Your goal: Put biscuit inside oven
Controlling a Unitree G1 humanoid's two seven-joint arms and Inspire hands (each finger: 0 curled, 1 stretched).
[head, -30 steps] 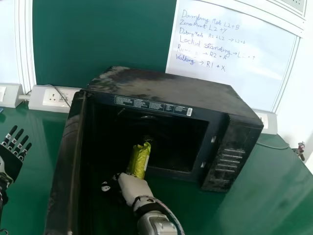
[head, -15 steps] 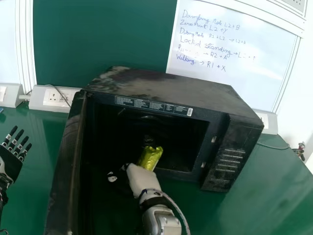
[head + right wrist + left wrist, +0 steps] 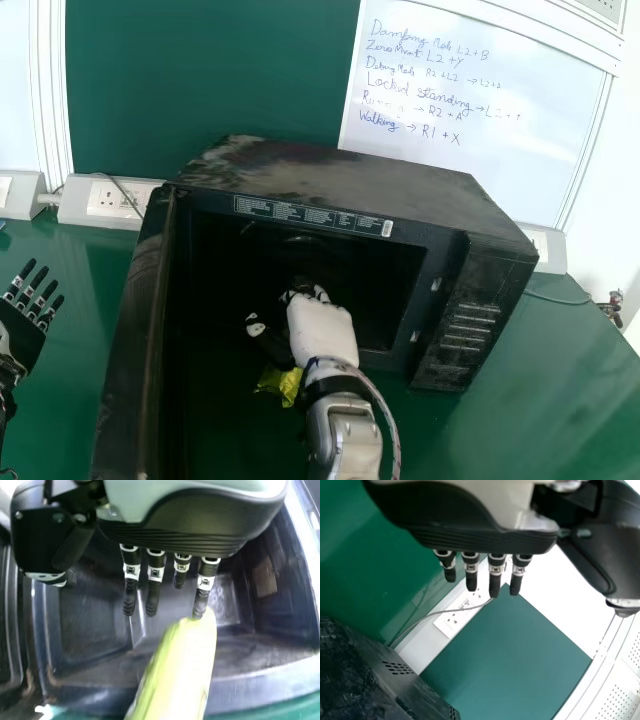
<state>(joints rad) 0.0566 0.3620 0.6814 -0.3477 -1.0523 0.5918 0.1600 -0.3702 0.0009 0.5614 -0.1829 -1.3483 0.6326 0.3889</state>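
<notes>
The right hand [image 3: 325, 330] was at the opening of the oven [image 3: 345, 180], with its straight fingers [image 3: 130, 597] pointing into the cavity and its thumb standing apart from them. It was not closed around anything. The yellow-green biscuit packet [image 3: 280, 384] was at the near side of the opening, to the left of the wrist; I could not tell if anything supported it.

The main danger, I judged, was a drop onto the table [image 3: 520, 400], because no finger was curled around the packet. One fingertip appeared to meet its far end, so a push without a proper hold could have turned it sideways or sent it towards the near side. If the arm then drew back, the wrist could have dragged it out. A move too far left could have knocked the open door [image 3: 140, 330]. The left hand [image 3: 22, 328] was idle at the left.
</notes>
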